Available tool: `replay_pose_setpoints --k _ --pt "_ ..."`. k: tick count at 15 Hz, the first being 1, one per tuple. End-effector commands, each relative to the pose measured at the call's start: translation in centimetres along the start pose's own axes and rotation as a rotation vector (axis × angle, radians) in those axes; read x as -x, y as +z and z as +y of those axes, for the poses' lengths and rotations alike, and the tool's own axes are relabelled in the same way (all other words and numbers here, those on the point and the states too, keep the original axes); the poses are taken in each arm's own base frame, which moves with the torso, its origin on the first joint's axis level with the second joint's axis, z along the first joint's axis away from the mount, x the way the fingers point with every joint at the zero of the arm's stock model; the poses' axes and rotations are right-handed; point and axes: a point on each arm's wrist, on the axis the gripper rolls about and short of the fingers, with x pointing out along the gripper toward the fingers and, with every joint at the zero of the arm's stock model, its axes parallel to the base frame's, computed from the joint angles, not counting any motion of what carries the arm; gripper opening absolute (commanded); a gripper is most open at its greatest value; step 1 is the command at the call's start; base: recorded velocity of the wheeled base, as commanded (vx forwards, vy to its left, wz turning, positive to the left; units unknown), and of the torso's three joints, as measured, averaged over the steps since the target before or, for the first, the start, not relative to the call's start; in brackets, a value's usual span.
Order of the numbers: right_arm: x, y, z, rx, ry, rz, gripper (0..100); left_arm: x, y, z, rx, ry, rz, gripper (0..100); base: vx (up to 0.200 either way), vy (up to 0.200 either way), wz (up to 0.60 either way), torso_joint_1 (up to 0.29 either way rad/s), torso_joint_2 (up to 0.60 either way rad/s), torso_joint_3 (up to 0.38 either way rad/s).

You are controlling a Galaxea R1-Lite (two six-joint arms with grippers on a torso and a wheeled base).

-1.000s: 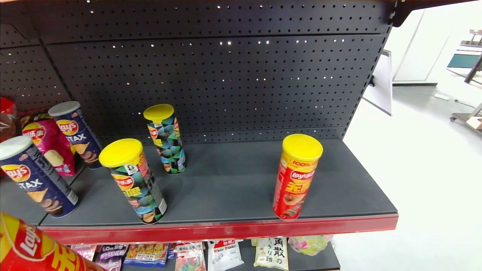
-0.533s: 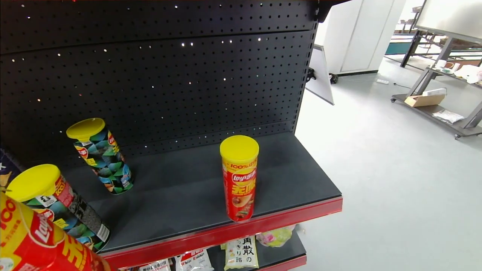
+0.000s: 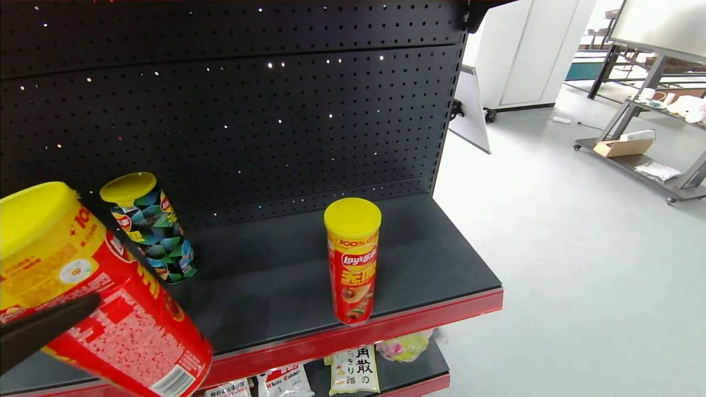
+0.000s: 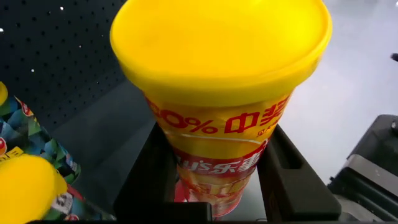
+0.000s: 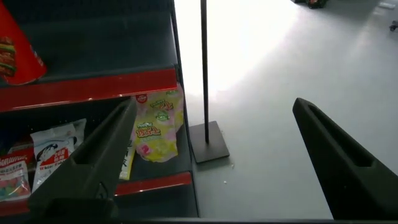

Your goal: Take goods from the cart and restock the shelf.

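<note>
A red chips can with a yellow lid (image 3: 99,298) hangs tilted in front of the left end of the shelf deck (image 3: 276,275), with my left gripper (image 4: 217,186) shut on its body. One black finger (image 3: 44,325) crosses the can's front. A matching red can (image 3: 353,259) stands upright near the deck's front edge. A multicoloured can with a yellow lid (image 3: 148,229) stands further back by the pegboard. My right gripper (image 5: 217,168) is open and holds nothing, low beside the shelf's right end.
A black pegboard back wall (image 3: 248,110) rises behind the deck. Snack bags (image 5: 152,124) lie on the lower shelves under the red front lip (image 3: 386,325). Open grey floor (image 3: 579,248) spreads to the right, with a wheeled rack (image 3: 640,149) far off.
The head camera swung right over the first half second. Since then the held red can has risen from the lower left corner and now stands higher before the shelf.
</note>
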Motion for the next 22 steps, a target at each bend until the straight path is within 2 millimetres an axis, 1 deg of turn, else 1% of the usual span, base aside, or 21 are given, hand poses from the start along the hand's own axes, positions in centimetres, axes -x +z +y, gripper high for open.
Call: replay_pose_setpoints --k 1,5,8,11,12,13,15,16,18,20,22 --pt "0.0 0.0 0.0 0.000 0.001 0.001 100 -2.9 -0.3 2.0 0.046 -0.001 0.074 0 0.000 0.000 0.00 0.000 0.00 0.000" --pt "0.0 0.0 0.0 0.000 0.001 0.001 100 -5.9 -0.6 3.8 0.056 -0.010 0.098 0 0.000 0.000 0.00 0.000 0.00 0.000" --pt "0.0 0.0 0.0 0.000 0.001 0.001 100 -8.5 -0.8 4.6 0.045 -0.043 0.097 0 0.000 0.000 0.00 0.000 0.00 0.000" --pt "0.0 0.0 0.0 0.000 0.001 0.001 100 -11.1 0.2 5.6 0.024 -0.046 0.077 0 0.000 0.000 0.00 0.000 0.00 0.000" --pt "0.0 0.0 0.0 0.000 0.001 0.001 100 -11.9 0.6 5.6 0.020 -0.060 0.078 0 0.000 0.000 0.00 0.000 0.00 0.000" --pt "0.0 0.0 0.0 0.001 0.001 -0.001 100 -12.4 0.6 5.7 0.021 -0.065 0.082 0 0.000 0.000 0.00 0.000 0.00 0.000" --pt "0.0 0.0 0.0 0.001 0.001 -0.001 100 -14.3 1.1 6.1 0.017 -0.080 0.085 0 0.000 0.000 0.00 0.000 0.00 0.000" --pt "0.0 0.0 0.0 0.000 0.001 0.001 100 -14.9 1.2 6.1 0.014 -0.076 0.087 0 0.000 0.000 0.00 0.000 0.00 0.000" --pt "0.0 0.0 0.0 0.001 0.001 -0.001 100 -17.5 1.7 6.5 0.000 -0.042 0.082 0 0.000 0.000 0.00 0.000 0.00 0.000" --pt "0.0 0.0 0.0 0.000 0.001 0.001 100 -19.2 1.3 6.8 0.001 -0.046 0.090 0 0.000 0.000 0.00 0.000 0.00 0.000" --pt "0.0 0.0 0.0 0.000 0.001 0.001 100 -22.1 0.6 6.5 -0.010 -0.020 0.091 0 0.000 0.000 0.00 0.000 0.00 0.000"
